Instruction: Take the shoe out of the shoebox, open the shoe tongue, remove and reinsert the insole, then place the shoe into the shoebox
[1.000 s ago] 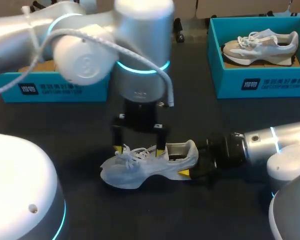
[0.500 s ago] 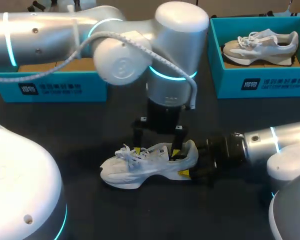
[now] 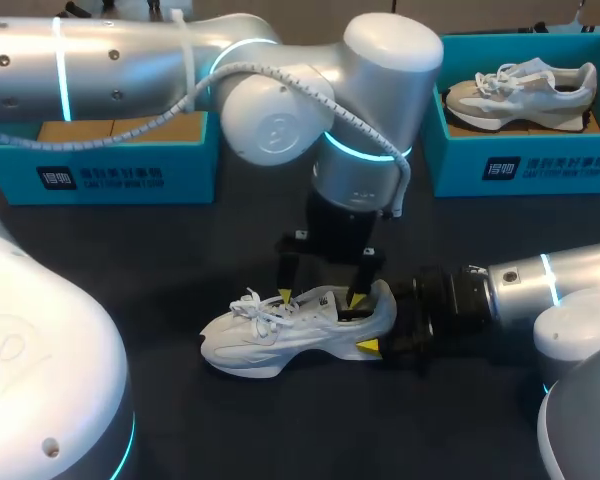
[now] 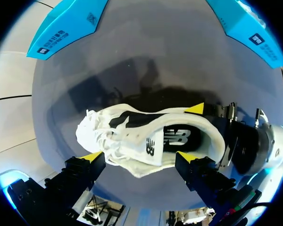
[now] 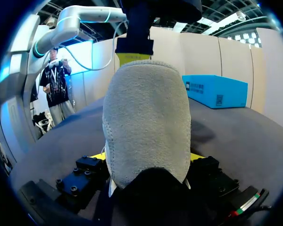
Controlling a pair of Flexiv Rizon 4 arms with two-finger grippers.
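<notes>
The white sneaker (image 3: 290,335) lies on its sole on the dark surface (image 3: 160,260), out of its box, toe towards my left arm. It sits between the left shoebox (image 3: 110,170) and the right shoebox (image 3: 520,165), which holds a second sneaker (image 3: 525,90).

The right hand (image 3: 378,328) comes in level with the surface and is clenched on the heel, one yellow tip on each side. The far-side contact is mostly hidden behind the heel cup, so that grasp looks firm rather than proven.

The left hand (image 3: 320,299) hangs straight down over the shoe with its fingers spread and nothing between them. One tip is by the laces (image 3: 260,305) and the other at the collar opening. In the left wrist view the dark insole (image 4: 177,139) sits seated inside, and the tongue (image 4: 144,143) lies over the front of the opening.

I judge that the tongue is about to be opened. Several things could go wrong:
- The forward tip may snag the loose laces instead of the tongue, and a pull would then drag the whole shoe.
- The shoe is held only at the heel, so any upward or forward tug could pivot the toe or slip the heel out of the right hand.
- The rear tip is close to the right hand's fingers, and closing or descending carelessly risks a knock between them.
</notes>
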